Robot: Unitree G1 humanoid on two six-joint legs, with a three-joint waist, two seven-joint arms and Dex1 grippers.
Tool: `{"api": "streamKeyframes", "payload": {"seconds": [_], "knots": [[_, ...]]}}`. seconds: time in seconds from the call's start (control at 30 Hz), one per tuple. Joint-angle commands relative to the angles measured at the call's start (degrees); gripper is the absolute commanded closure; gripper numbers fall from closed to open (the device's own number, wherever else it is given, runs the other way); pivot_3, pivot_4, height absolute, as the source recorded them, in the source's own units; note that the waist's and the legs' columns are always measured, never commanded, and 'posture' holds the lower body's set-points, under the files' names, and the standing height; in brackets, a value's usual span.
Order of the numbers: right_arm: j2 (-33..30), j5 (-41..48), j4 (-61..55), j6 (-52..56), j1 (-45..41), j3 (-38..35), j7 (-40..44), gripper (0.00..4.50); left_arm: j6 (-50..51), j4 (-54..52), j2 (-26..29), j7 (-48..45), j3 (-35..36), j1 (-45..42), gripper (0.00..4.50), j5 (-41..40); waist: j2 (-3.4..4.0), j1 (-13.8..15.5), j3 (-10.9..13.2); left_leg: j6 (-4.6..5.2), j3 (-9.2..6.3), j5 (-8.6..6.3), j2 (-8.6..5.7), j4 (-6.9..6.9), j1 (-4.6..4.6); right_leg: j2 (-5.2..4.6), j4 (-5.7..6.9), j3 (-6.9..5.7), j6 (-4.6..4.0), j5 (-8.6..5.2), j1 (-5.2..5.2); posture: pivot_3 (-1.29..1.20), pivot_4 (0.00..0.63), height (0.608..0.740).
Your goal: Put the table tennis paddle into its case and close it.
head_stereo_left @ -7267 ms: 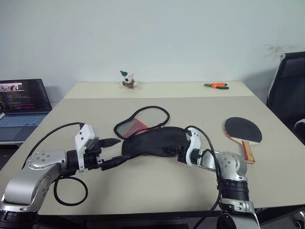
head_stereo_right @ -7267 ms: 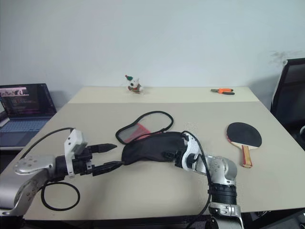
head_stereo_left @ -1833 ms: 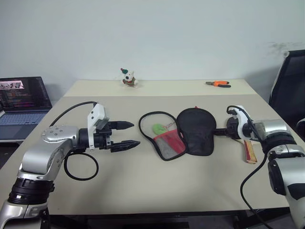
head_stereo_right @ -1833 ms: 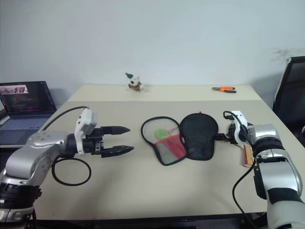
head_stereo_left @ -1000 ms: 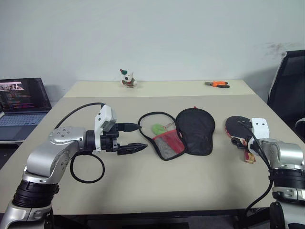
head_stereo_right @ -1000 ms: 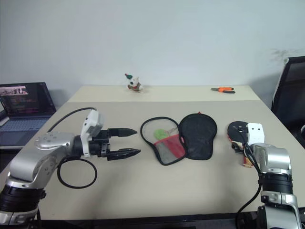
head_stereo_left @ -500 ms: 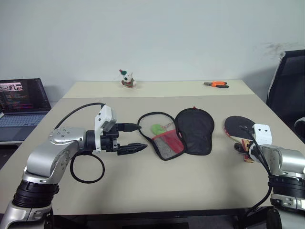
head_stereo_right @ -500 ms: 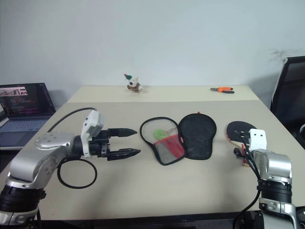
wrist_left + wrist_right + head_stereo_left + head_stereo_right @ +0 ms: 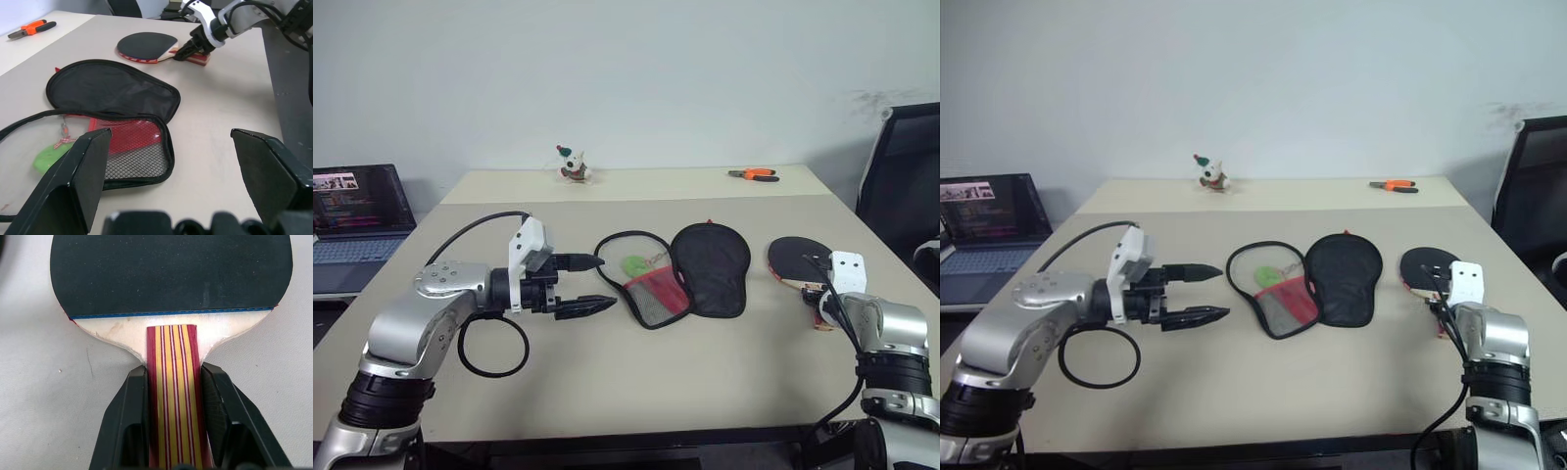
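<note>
The soft black paddle-shaped fabric case point(image 9: 690, 274) lies unzipped and spread flat in the middle of the pale counter point(image 9: 636, 382), its plain black half on the right and its red-panelled mesh half point(image 9: 651, 294) on the left, with a green pull tag point(image 9: 635, 264) resting inside. The round black-rubber table tennis paddle point(image 9: 795, 260) lies flat on the counter well to the right of the case, handle pointing toward the near edge. The right tool point(image 9: 172, 396) has its two black fingers pressed against either side of the striped red-and-pale wooden handle, so the grasp looks made, though the paddle is not yet lifted. Carrying it over, laying it in the case, folding the halves and zipping all remain.

The left tool point(image 9: 579, 284) hangs with its jaws wide, just left of the case and holding nothing.

The right wrist view gives the finger contact on the handle plainly; in the head views the arm's white housing covers that spot. The left wrist view shows the case's open halves close up and the right tool at the paddle beyond. The head views take in the orange-handled pliers point(image 9: 754, 174) and small toy figure point(image 9: 572, 164) at the far edge.
</note>
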Motion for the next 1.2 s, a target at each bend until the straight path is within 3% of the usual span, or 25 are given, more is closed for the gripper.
{"api": "streamKeyframes", "payload": {"seconds": [0.03, 0.27, 0.53, 0.8, 1.2], "knots": [[1.12, 2.02, -3.15, 1.94, -3.00, -0.42, -0.17, 3.40, 0.22, -2.39, 0.95, 1.33, 3.34, 0.82, 0.21, -1.11, 0.00, -0.10, 0.00, 0.00, 0.05, 0.00, 0.00, 0.00, 0.04, 0.02, 0.04, 0.07, 0.00, 0.00, 0.00, 0.00, 0.150, 0.740], [5.91, 5.13, -14.28, 10.81, -9.55, -0.33, -1.75, 3.40, 2.17, -6.14, 1.24, 3.52, 7.43, 5.30, 0.21, -3.81, 0.06, -1.30, 0.04, 0.02, 0.07, -0.01, 0.11, -0.16, 0.19, 0.08, 0.12, 0.43, 0.00, 0.00, -0.13, 0.00, 0.150, 0.740], [18.01, 6.95, -26.32, 20.02, -10.10, 1.25, -5.38, 3.40, 3.53, -7.57, 3.73, 2.92, 11.43, 8.50, 0.21, -6.65, 0.06, -0.97, 0.04, 0.02, -0.05, -0.02, 0.12, -0.16, 0.11, 0.03, 0.05, 0.36, 0.00, 0.00, -0.13, 0.00, 0.150, 0.740], [25.63, 5.09, -22.57, 14.17, -7.51, 2.30, -8.84, 3.40, 3.49, -8.61, 3.78, 4.46, 12.29, 10.27, 0.21, -6.80, 0.06, -0.83, 0.04, 0.02, -0.06, -0.02, 0.10, -0.17, 0.10, 0.03, 0.03, 0.34, 0.01, -0.01, -0.14, 0.00, 0.150, 0.740], [24.58, 2.72, -11.57, 2.30, -7.48, 6.87, -8.42, 3.40, 3.09, -8.98, 3.56, 5.58, 11.43, 10.10, 0.21, -6.80, 0.06, -1.18, 0.04, 0.02, -0.04, -0.02, 0.08, -0.20, 0.12, 0.03, -0.01, 0.37, 0.01, -0.01, -0.14, 0.00, 0.150, 0.740]]}}
